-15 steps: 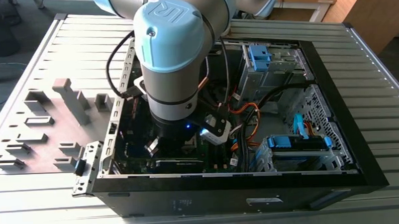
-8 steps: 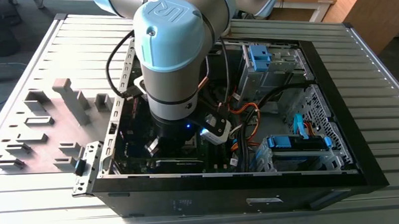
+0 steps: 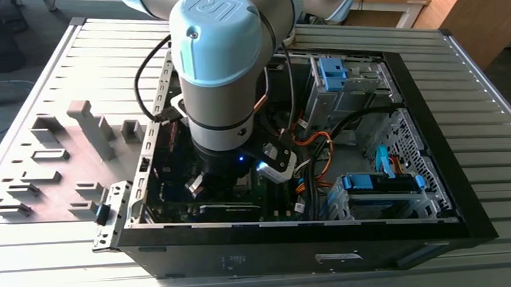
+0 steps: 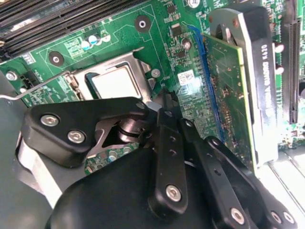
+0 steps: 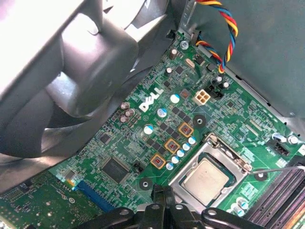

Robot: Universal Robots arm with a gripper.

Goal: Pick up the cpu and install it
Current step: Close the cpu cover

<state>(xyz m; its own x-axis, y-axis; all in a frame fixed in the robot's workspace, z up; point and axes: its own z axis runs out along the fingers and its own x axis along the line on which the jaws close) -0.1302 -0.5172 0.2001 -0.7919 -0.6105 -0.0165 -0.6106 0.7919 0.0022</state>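
White letters are printed on the board (image 5: pixel 119 143) beside the round capacitors, and I leave them unread. In the second wrist view a small white sticker (image 4: pixel 188 78) lies on the board (image 4: pixel 157 43) next to the socket, and there is white print along the black edge of the upright card (image 4: pixel 228 95). The arm (image 3: pixel 214 68) also has large letters on its pale blue cap.

In the exterior view the black case (image 3: pixel 284 244) lies open on a slatted metal table (image 3: pixel 73 265). Inside it are the board, grey drive cages with blue tabs (image 3: pixel 376 193) and orange and black cables. The arm reaches down into the case at the exterior view's left part. Beside the case, further to that left, a grey tray (image 3: pixel 69 156) holds block-shaped holders.

The cpu (image 5: pixel 206 177) sits in its socket on the board and lies flat, with the dull silver top facing up. It is square, so no side is the longer one, and its edges run parallel to the metal frame (image 5: pixel 228 155) around it. The second wrist view shows the same cpu (image 4: pixel 114 83) inside the frame (image 4: pixel 145 67), with a thin lever (image 4: pixel 38 88) sticking out to one side.

The gripper (image 5: pixel 162 193) hangs just beside the socket, near one corner of the frame. Its fingers are closed together and hold nothing. In the second wrist view the gripper (image 4: pixel 159 107) is close to the frame, apart from the cpu.

A grey fan (image 5: pixel 81 62) and coloured wires (image 5: pixel 224 28) stand over the far part of the board.
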